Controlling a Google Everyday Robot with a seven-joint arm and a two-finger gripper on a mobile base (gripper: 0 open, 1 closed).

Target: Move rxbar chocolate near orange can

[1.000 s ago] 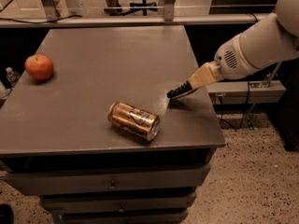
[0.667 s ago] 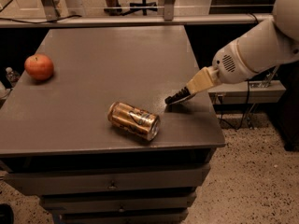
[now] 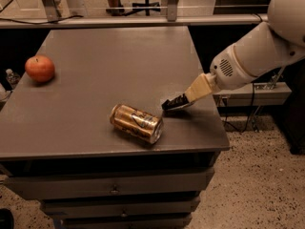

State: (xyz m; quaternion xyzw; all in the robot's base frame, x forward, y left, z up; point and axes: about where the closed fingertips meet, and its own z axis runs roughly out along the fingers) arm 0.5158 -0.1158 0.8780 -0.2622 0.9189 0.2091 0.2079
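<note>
The orange can (image 3: 137,123) lies on its side near the front edge of the grey table (image 3: 95,80), its silver rim facing right and front. My gripper (image 3: 185,98) reaches in from the right on a white arm and is opening to release the rxbar chocolate (image 3: 171,103). This dark bar with pale lettering sticks out leftward from the tan fingers (image 3: 198,87). It hangs low over the tabletop, its free end just right of and behind the can's rim, a small gap apart.
A red-orange apple (image 3: 40,68) rests near the table's left edge. The table's right edge (image 3: 209,89) runs under my arm, with drawers (image 3: 114,190) below the front. A shelf and cables stand to the right, and chair legs at the back.
My gripper with the bar has dropped and shifted slightly left, bringing the bar's end closer to the can. Can and apple have not moved.
</note>
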